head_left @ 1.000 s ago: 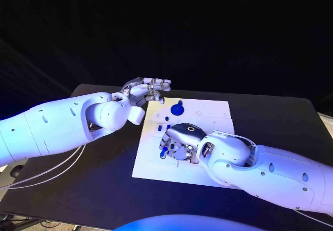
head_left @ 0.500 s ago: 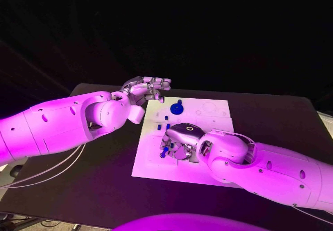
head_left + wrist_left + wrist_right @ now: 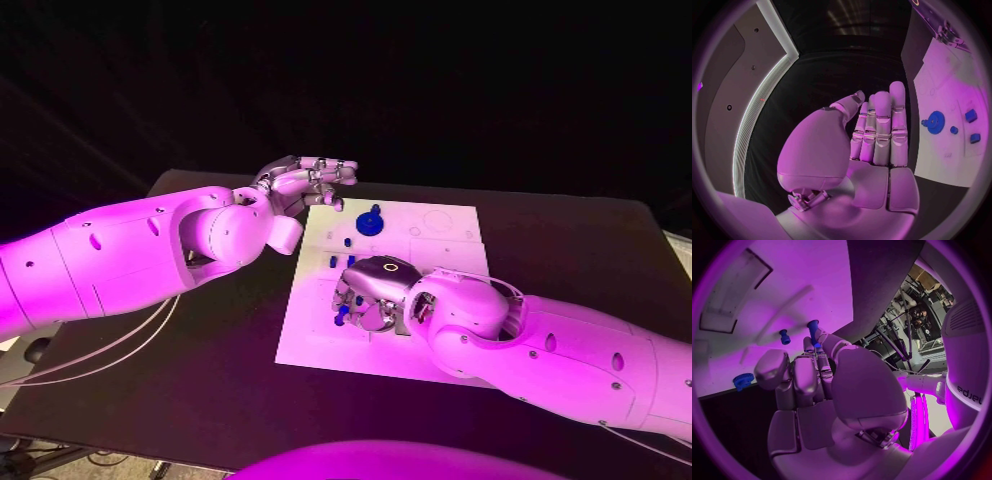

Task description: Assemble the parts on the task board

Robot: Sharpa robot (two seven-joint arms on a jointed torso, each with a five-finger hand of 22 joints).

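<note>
— Head view first: where is the task board [image 3: 433, 352]?
— It lies in the middle of the black desk [image 3: 216, 400], a white plate running from the frame's centre toward the lower middle. A blue gear [image 3: 371, 224] with a stem sits near its upper edge, and small blue pegs [image 3: 340, 262] stand just below it.

— And the right hand [image 3: 372, 292]?
— It hovers at an angle above the board at the frame's centre. The right wrist view shows its fingers [image 3: 820, 362] closed around a blue peg [image 3: 812, 332], with another small peg [image 3: 784, 336] close by on the board.

— The left hand [image 3: 306, 184]?
— It hovers off the board's upper-left corner, above centre in the frame. In the left wrist view its fingers [image 3: 882, 125] lie straight and close together, holding nothing.
</note>
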